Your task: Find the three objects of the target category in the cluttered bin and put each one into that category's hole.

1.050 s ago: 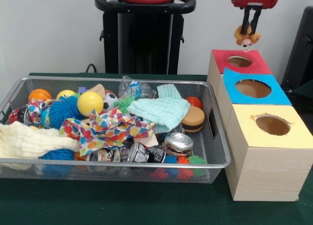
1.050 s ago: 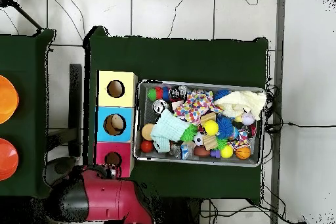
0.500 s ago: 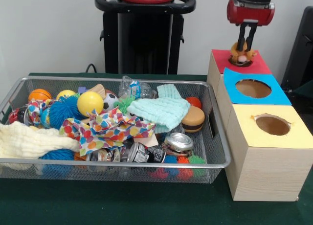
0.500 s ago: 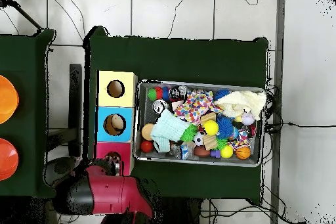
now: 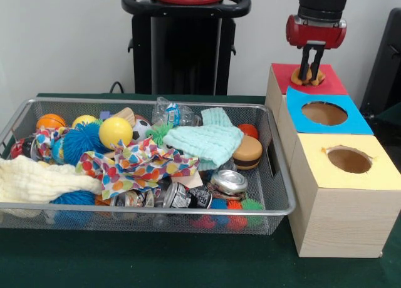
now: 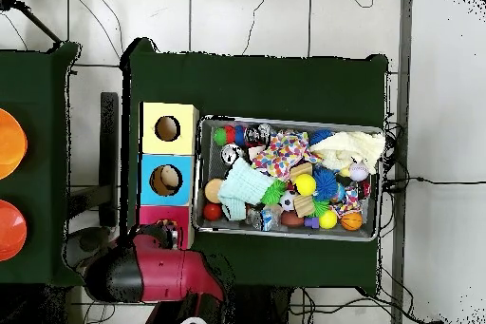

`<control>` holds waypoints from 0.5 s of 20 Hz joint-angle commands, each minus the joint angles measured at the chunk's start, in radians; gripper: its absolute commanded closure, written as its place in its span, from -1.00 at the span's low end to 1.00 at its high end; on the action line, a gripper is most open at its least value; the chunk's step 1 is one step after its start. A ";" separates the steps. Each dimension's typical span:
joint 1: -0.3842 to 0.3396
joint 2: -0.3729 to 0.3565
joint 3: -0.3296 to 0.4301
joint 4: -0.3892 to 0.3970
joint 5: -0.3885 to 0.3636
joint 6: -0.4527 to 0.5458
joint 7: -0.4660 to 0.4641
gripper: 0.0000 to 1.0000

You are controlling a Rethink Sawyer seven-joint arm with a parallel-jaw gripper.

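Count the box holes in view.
3: red-topped box hole under the gripper, partly hidden; blue-topped box hole in the middle; yellow-topped box hole nearest the camera.

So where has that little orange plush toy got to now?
In the front view, the small orange plush toy sits low in the red-topped wooden box's hole, at upper right, between the end effector's fingers.

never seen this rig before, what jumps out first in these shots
The gripper reaches down into the hole of the red-topped box, an orange toy barely showing at the rim. Beside the three boxes, the wire bin brims with balls, cloths and cans.
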 commanded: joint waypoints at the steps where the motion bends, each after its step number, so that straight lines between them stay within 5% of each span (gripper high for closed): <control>1: -0.028 0.046 0.091 0.051 0.011 -0.054 0.202 1.00; 10: -0.025 0.067 0.088 0.048 0.007 -0.076 0.207 1.00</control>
